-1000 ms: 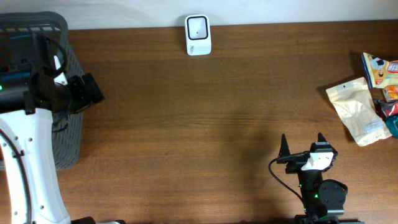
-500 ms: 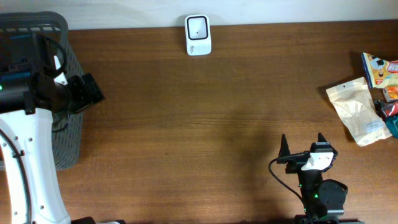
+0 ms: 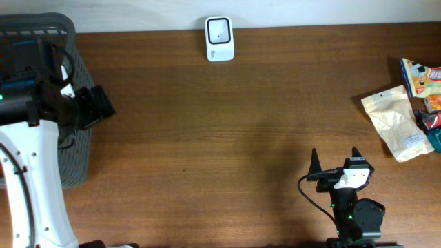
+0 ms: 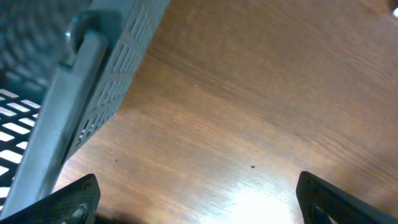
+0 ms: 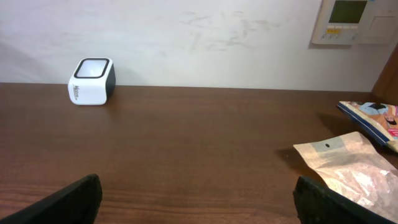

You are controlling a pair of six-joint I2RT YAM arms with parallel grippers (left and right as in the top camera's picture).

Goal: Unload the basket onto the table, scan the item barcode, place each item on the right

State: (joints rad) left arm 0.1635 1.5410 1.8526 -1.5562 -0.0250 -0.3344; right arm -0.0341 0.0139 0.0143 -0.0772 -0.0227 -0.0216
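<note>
A: Counts, quick.

B: One white scanner (image 3: 220, 38), standing at the back edge of the bench (image 3: 207, 138). One grey basket (image 3: 77, 83) at the left end. One pale pouch (image 3: 396, 124), lying flat at the right end, well apart from the scanner. Coloured packets (image 3: 419, 74) lie just beside it. The frame edge cuts them off, so I can't give an exact count. Two arms.

A: Fingers?

B: The left fingers (image 4: 74, 200) are spread wide with only bare wood between them, close to the basket's wall. The right fingers (image 5: 68, 199) are released too and hold nothing. They sit near the front edge of the bench and point toward the back wall.

A: What does each view add?

B: Only the overhead view shows both arms and the whole layout: basket left, scanner at the back middle, pouch and packets right. The left wrist view gives the basket's mesh wall and thick rim up close, plus bare bench. The right wrist view shows the pale wall behind the bench and alone shows a wall panel (image 5: 351, 22) with a small screen. It also shows the scanner from the side, with a dark side and a window on top. The pouch is at its lower right, with the hang hole clear.

A: Barcode?

B: Can't make one out in any view.
</note>
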